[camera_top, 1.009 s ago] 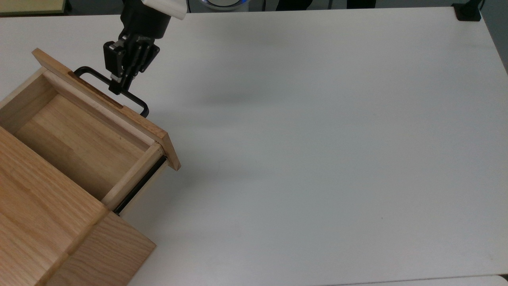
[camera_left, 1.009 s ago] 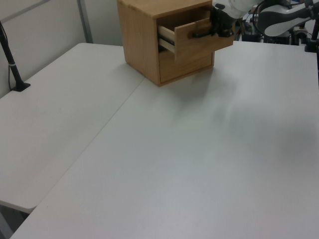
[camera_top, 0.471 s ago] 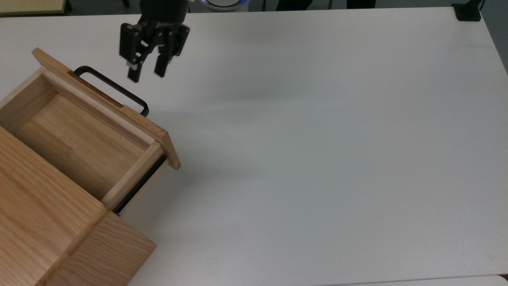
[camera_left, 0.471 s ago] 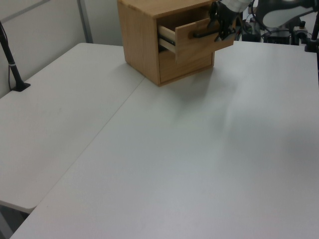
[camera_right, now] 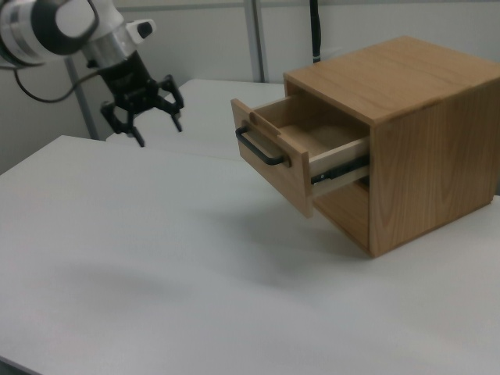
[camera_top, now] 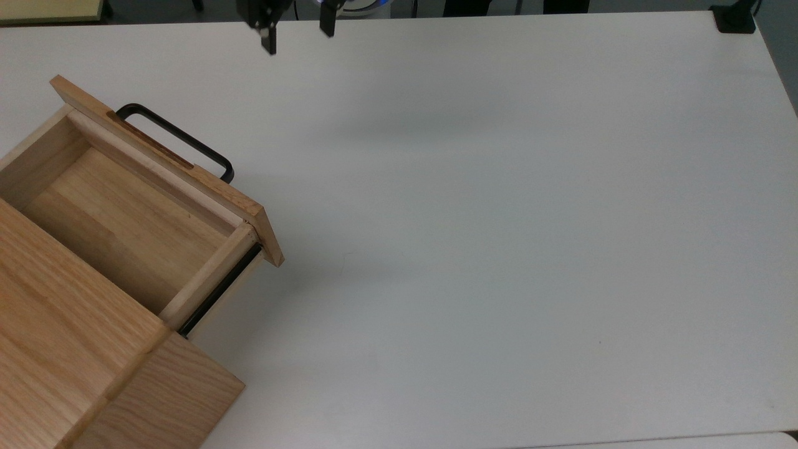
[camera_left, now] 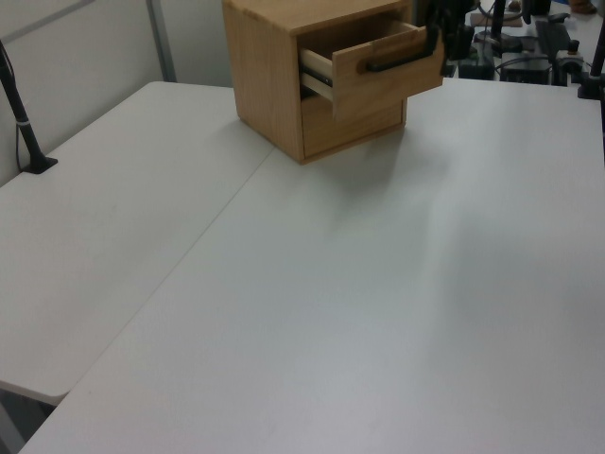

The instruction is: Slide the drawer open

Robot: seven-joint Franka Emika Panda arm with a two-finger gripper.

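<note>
The light oak drawer [camera_top: 134,212] stands pulled well out of the upper slot of the oak cabinet [camera_top: 56,362], and its inside is bare. Its flat front panel [camera_top: 187,178] carries a black U-shaped bar handle [camera_top: 177,136], and a black side rail [camera_top: 218,293] shows. My gripper [camera_top: 298,32] hangs open at the top view's upper edge, well clear of the handle with nothing between its fingers. The right view shows the gripper [camera_right: 160,133] in the air to the left of the drawer front [camera_right: 275,173] and handle [camera_right: 262,151]. The left view shows the drawer [camera_left: 383,68] sticking out.
The white table [camera_top: 499,218] stretches wide to the top view's right of the cabinet. A black clamp base [camera_top: 735,19] sits at its far right corner. In the left view a black post [camera_left: 24,118] stands at the left, and a seam [camera_left: 203,241] joins two tabletops.
My gripper let go of the black handle, opened, and drew up and to the top view's right, away from the drawer. The drawer has stayed pulled out.
</note>
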